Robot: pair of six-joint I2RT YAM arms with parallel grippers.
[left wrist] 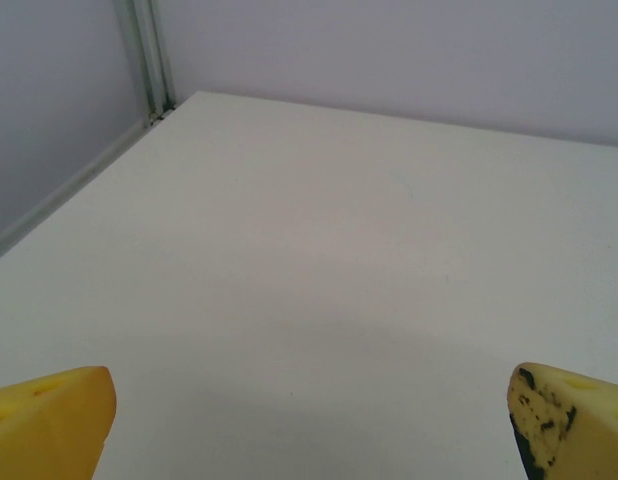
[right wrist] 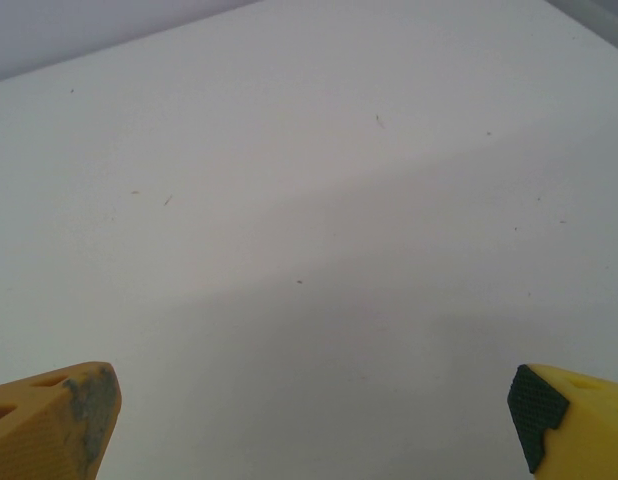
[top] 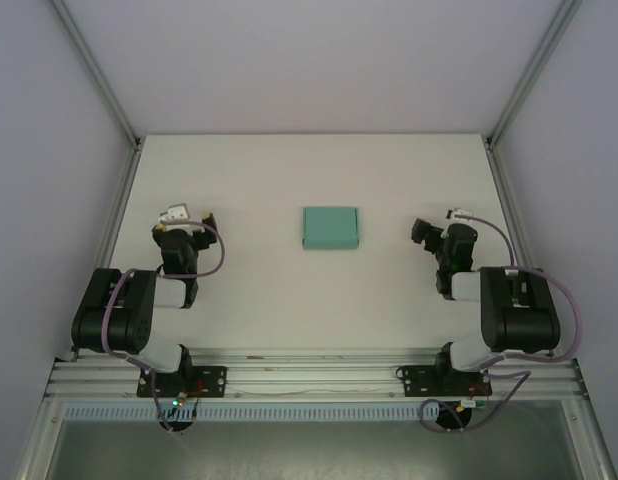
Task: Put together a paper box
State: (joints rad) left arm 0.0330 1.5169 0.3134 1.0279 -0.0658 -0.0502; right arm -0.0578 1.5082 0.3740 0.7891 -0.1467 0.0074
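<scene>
Paper box [top: 330, 229]: a small shallow teal rectangle, lying flat on the white surface [top: 289, 170]. In the top view it's about mid-width, roughly level with both wrists and apart from both arms.

Left end effector [left wrist: 309, 425]: jaws spread wide, gripping nothing. Its yellow fingertips [left wrist: 59, 420] sit in the two bottom corners of the wrist view with bare surface between them. From above, it [top: 186, 220] is well left of the box, with the arm bent over its base.

Right end effector [right wrist: 314, 420]: also wide apart, holding nothing. One fingertip carries a dark textured pad [right wrist: 537, 410]; the other has a scuffed grey face. From above, it [top: 429, 233] is right of the box, closer than the left one but not touching.

Surroundings:
- Pale walls [top: 289, 60] on three sides.
- Aluminium frame posts [top: 99, 75] run to the back corners.
- An extrusion rail [top: 309, 375] along the near edge carries both bases.
- Purple-grey cables [top: 221, 250] loop off each arm.
- The right wrist view shows a few tiny specks [right wrist: 169, 199] on the surface.

Between each end effector and the box there's only plain white surface.
</scene>
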